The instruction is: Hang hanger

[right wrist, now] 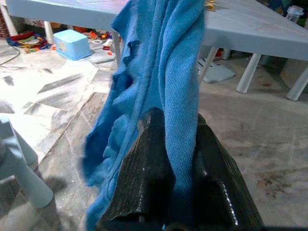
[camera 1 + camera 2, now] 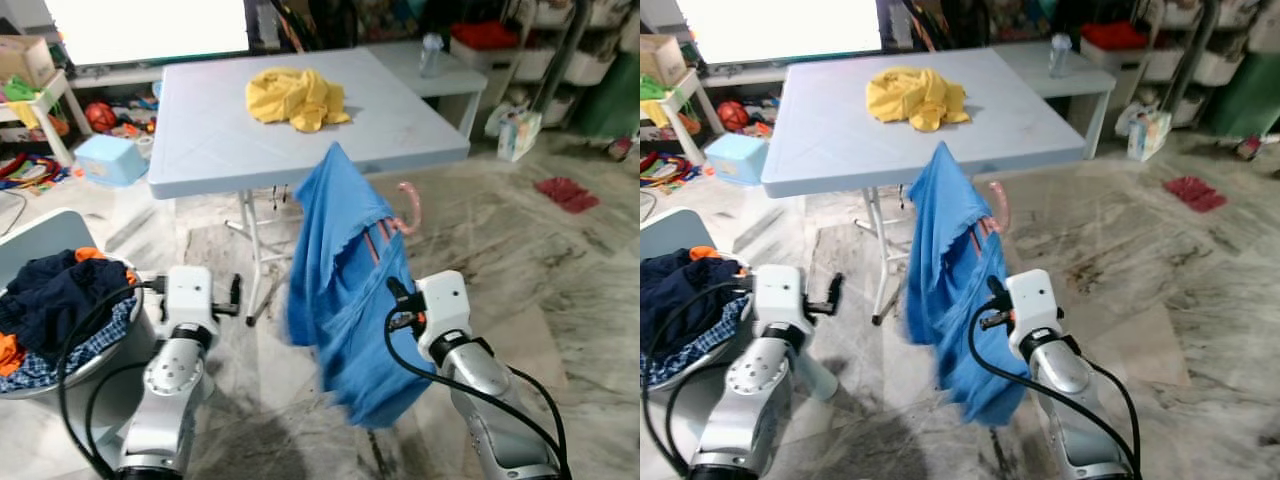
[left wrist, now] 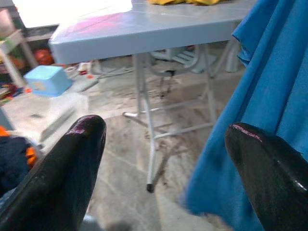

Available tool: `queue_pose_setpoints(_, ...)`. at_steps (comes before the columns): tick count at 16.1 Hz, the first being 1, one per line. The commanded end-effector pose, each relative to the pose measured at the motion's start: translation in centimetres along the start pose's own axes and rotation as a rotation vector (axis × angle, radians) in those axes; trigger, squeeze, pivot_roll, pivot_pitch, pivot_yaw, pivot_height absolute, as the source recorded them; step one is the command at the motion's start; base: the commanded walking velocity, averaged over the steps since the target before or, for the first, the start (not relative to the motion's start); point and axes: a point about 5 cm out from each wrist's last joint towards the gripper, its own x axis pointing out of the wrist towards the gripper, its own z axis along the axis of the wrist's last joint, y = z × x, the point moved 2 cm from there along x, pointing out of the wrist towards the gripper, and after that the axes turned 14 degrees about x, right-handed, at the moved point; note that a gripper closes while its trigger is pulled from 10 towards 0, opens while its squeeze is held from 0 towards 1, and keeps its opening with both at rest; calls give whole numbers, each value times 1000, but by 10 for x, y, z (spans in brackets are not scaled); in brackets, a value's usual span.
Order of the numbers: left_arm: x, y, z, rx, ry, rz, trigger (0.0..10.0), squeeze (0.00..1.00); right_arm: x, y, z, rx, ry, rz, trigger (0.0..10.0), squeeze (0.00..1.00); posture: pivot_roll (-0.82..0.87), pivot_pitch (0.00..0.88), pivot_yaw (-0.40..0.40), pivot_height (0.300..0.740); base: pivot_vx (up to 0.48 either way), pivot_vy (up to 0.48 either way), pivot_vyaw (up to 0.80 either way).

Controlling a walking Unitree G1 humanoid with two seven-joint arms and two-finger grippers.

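The right gripper (image 1: 171, 159) pinched a fold of the blue garment (image 2: 345, 300), which draped a pink hanger (image 2: 408, 212) held aloft before the grey folding table (image 2: 200, 140). The left gripper (image 3: 163, 159) waited beside it, fingers spread wide and empty. Gripped through the cloth, the hanger risked slipping free, or the hem snagging the table edge.

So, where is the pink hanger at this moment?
The pink hanger hangs inside the blue garment held up by the right gripper, its hook sticking out on the robot's right, just in front of the light blue folding table.
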Motion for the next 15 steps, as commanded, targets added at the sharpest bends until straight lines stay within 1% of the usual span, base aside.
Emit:
queue_pose_setpoints(1, 1, 0, 1, 6, 2, -23, 10000, 0, 2, 4, 12, 1, -49, 18, 10000, 0, 40, 2, -48, 740, 0, 0, 0)
queue_pose_setpoints(3, 1, -7, 3, 43, -14, -75, 10000, 0, 3, 4, 10, -16, -26, 11, 10000, 0, 39, 7, -51, 740, 0, 0, 0)
queue_pose_setpoints(4, 1, -7, 3, 43, -14, -75, 10000, 0, 3, 4, 10, -16, -26, 11, 10000, 0, 39, 7, -51, 740, 0, 0, 0)
queue_pose_setpoints(6, 7, -16, 8, 110, -37, -173, 10000, 0, 2, 11, 7, 2, 41, 92, 10000, 0, 41, 11, -54, 740, 0, 0, 0)
queue_pose_setpoints(7, 11, -19, 9, 154, -42, -207, 10000, 0, -1, 12, 10, -17, 53, 132, 10000, 0, 39, 11, -54, 740, 0, 0, 0)
queue_pose_setpoints(8, 12, -20, 9, 169, -43, -218, 10000, 0, -2, 12, 11, -20, 55, 144, 10000, 0, 39, 11, -54, 740, 0, 0, 0)
queue_pose_setpoints(9, 15, -28, 12, 159, -72, -285, 10000, 0, -9, 16, 16, -25, 75, 230, 10000, 0, 25, 11, -55, 740, 0, 0, 0)
queue_pose_setpoints(10, 17, -32, 15, 156, -83, -308, 10000, 0, -11, 17, 20, -25, 82, 261, 10000, 0, 22, 10, -55, 740, 0, 0, 0)
queue_pose_setpoints(11, 20, -41, 19, 151, -100, -357, 10000, 0, -15, 21, 32, 13, 78, 324, 10000, 0, 14, 10, -54, 740, 0, 0, 0)
queue_pose_setpoints(12, 21, -44, 20, 150, -109, -373, 10000, 0, -16, 23, 37, 22, 79, 349, 10000, 0, 14, 10, -54, 740, 0, 0, 0)
queue_pose_setpoints(13, 23, -47, 23, 171, -125, -380, 10000, 0, -19, 27, 45, 19, 84, 401, 10000, 0, 3, 10, -52, 740, 0, 0, 0)
queue_pose_setpoints(14, 26, -48, 25, 186, -130, -366, 10000, 0, -20, 29, 52, 42, 83, 427, 10000, 0, 2, 8, -53, 740, 0, 0, 0)
queue_pose_setpoints(15, 28, -50, 28, 178, -145, -371, 10000, 0, -24, 34, 61, 116, 101, 485, 10000, 0, -4, 5, -52, 740, 0, 0, 0)
